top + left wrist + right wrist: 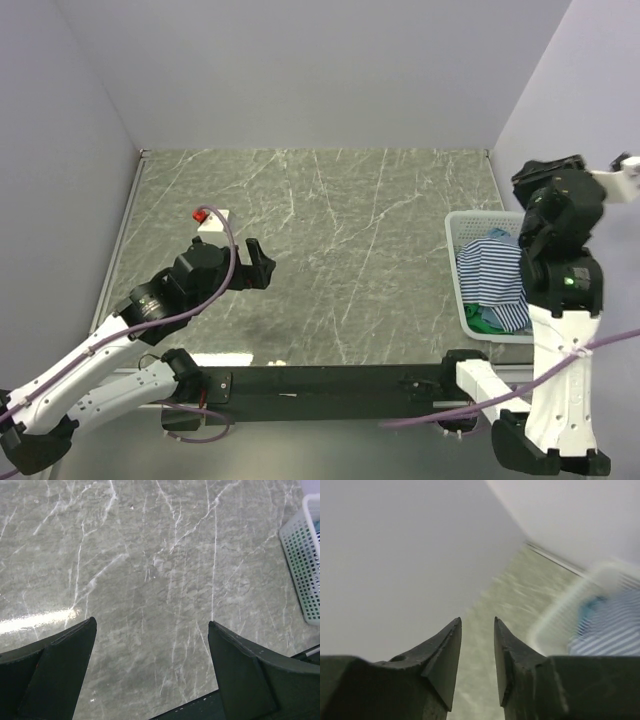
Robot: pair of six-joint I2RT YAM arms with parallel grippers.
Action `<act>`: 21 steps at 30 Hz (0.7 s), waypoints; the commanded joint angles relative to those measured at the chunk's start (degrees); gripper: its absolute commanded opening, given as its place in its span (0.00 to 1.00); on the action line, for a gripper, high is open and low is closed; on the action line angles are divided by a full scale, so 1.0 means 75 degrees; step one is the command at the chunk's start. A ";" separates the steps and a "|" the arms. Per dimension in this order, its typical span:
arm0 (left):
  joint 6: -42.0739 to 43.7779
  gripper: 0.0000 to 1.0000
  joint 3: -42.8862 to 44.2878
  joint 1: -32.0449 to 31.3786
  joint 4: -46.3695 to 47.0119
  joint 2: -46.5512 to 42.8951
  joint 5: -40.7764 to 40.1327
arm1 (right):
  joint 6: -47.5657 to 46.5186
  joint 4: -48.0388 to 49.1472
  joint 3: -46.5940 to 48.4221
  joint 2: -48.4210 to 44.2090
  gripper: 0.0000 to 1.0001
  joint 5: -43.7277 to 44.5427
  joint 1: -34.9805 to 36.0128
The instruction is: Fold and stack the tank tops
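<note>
The tank tops lie bunched in a white mesh basket at the table's right edge. The navy-and-white striped top is uppermost, with a bit of teal-blue top at the back and bright green top at the front. The right wrist view, blurred, shows the striped top and teal top. My right gripper is raised above the basket; its jaws stand narrowly apart and empty. My left gripper hovers over bare table at the left, wide open and empty.
A small white block with a red part sits on my left arm's wrist. The basket's corner shows in the left wrist view. A black rail runs along the near edge. Grey walls enclose the grey marble table.
</note>
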 commanded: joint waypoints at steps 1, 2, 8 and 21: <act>-0.0043 0.99 0.0358 -0.0020 0.0209 -0.0180 -0.0071 | -0.0210 -0.0694 -0.1345 0.0157 0.41 0.0989 -0.0186; 0.0003 0.99 0.0358 -0.0020 0.0244 -0.0191 -0.0048 | -0.0210 -0.0565 -0.2196 0.0145 0.44 0.0803 -0.0431; 0.0202 0.99 0.0452 -0.0008 0.0151 0.0031 0.0081 | 0.0141 0.0688 -0.4734 0.0577 0.56 -0.0500 -0.2260; 0.0133 0.99 0.0206 -0.0020 0.0432 0.0230 0.0292 | 0.0798 0.1943 -0.6130 0.1446 0.46 0.0380 -0.2484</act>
